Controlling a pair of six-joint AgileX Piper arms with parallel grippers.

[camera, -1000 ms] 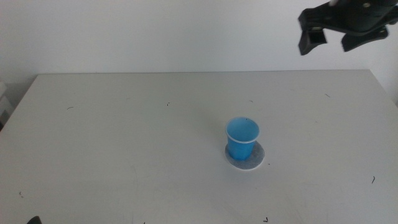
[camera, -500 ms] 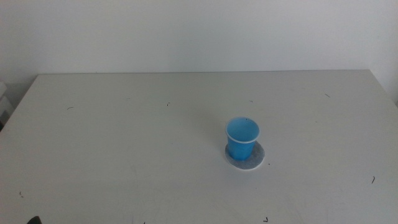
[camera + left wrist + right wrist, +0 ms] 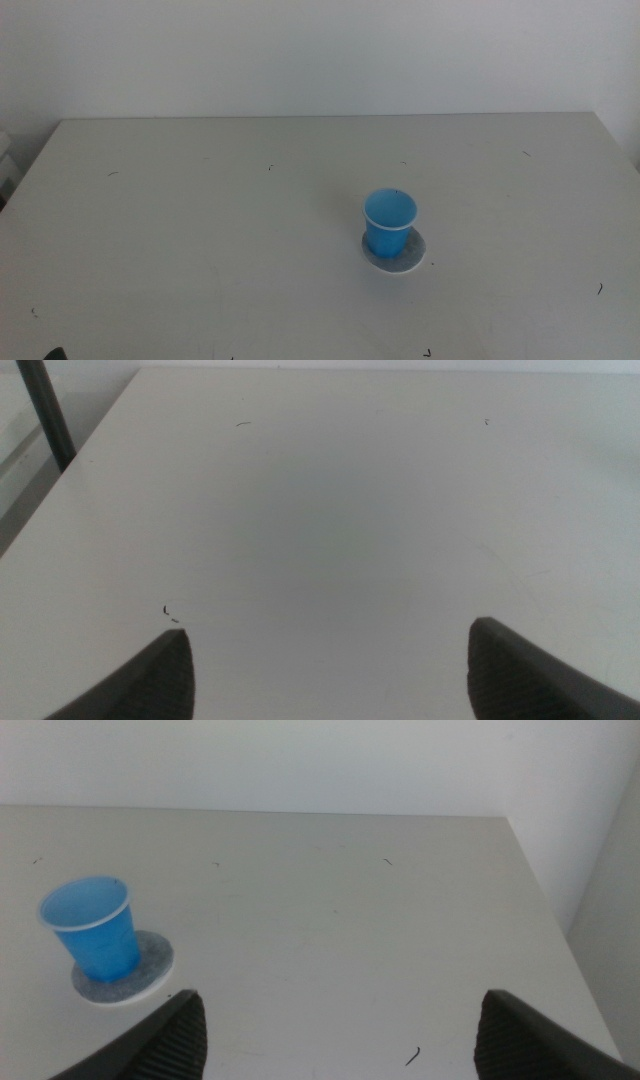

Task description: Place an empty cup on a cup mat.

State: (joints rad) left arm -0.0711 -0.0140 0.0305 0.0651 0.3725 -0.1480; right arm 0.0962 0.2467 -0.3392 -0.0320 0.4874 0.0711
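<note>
The blue cup [image 3: 389,222] stands upright on the round grey cup mat [image 3: 410,259], right of the table's middle. It is empty, with a pale rim. The right wrist view also shows the cup [image 3: 95,929] on the mat [image 3: 150,966], well away from my right gripper [image 3: 335,1030], which is open and empty. My left gripper [image 3: 325,665] is open and empty over bare table near the table's left edge. Only the tip of my left gripper shows in the middle view.
The white table [image 3: 200,220] bears only small dark specks. A white wall stands behind it. A dark post [image 3: 45,415] stands beside the table's left edge in the left wrist view.
The right arm, seen at the upper right one second ago, has drawn out of the middle view. The cup and mat have not moved.
</note>
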